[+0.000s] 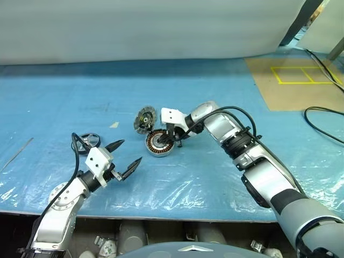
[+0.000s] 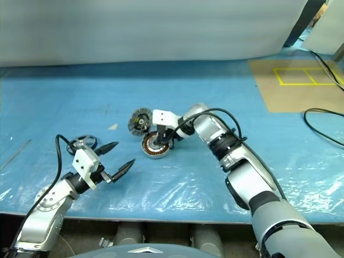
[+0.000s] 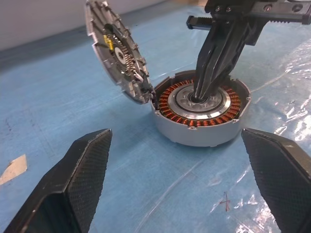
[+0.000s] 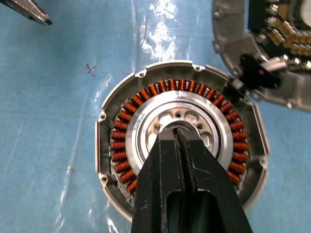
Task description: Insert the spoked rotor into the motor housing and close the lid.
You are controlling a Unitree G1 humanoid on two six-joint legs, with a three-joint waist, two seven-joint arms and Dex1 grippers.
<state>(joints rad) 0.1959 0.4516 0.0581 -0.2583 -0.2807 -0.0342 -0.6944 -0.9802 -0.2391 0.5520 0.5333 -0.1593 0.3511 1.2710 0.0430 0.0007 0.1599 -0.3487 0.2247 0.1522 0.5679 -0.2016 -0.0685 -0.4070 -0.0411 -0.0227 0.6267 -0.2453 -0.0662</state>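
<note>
Looking down at the blue table (image 1: 226, 107), we see our right gripper (image 1: 173, 141) squeezed shut, its tips poking into the silver middle of the motor housing (image 1: 159, 143). The lid (image 1: 144, 119) leans tilted on the housing's far left edge. Our left gripper (image 1: 128, 156) hangs wide open and empty nearby, and the spoked rotor (image 1: 88, 141) lies further left.

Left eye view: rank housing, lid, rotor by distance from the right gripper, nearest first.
1. Motor housing: directly under the shut right gripper, tips at its centre.
2. Lid: tilted up, leaning against the housing's far left edge.
3. Spoked rotor: flat on the sheet, far to the left, behind the left gripper.
</note>
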